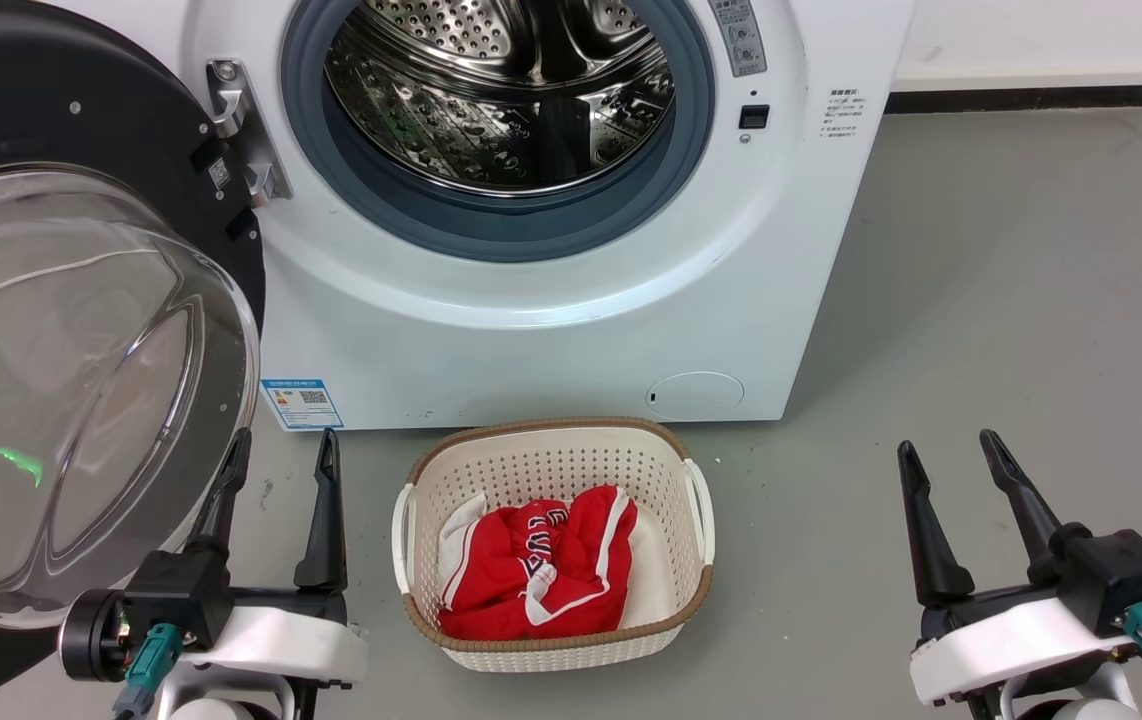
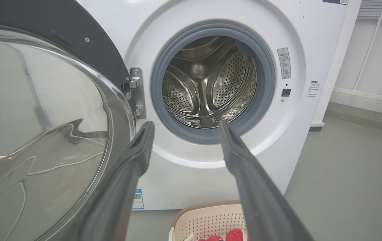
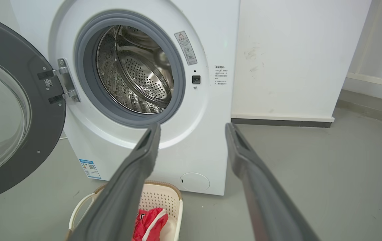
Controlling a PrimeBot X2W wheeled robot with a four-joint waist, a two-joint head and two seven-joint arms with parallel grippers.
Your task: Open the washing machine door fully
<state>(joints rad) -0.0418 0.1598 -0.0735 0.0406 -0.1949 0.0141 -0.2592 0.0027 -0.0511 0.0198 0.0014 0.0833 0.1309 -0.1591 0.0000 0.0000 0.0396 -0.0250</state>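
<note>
Head view: basket (image 1: 571, 462) holds red garment (image 1: 531, 572); washing machine door (image 1: 81, 350) wide open; left claw (image 1: 285, 437), right claw (image 1: 944, 441) spread.

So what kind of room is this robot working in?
Probably a laundry room or a mock-up of one: a white front-loading washing machine, its round glossy black glass-bowled door swung open, stands on a grey floor, with a cream perforated plastic basket of red-and-white clothing before it.

one washing machine (image 1: 531, 340), one door (image 1: 81, 110), one basket (image 1: 551, 645), one red garment (image 1: 531, 570).
</note>
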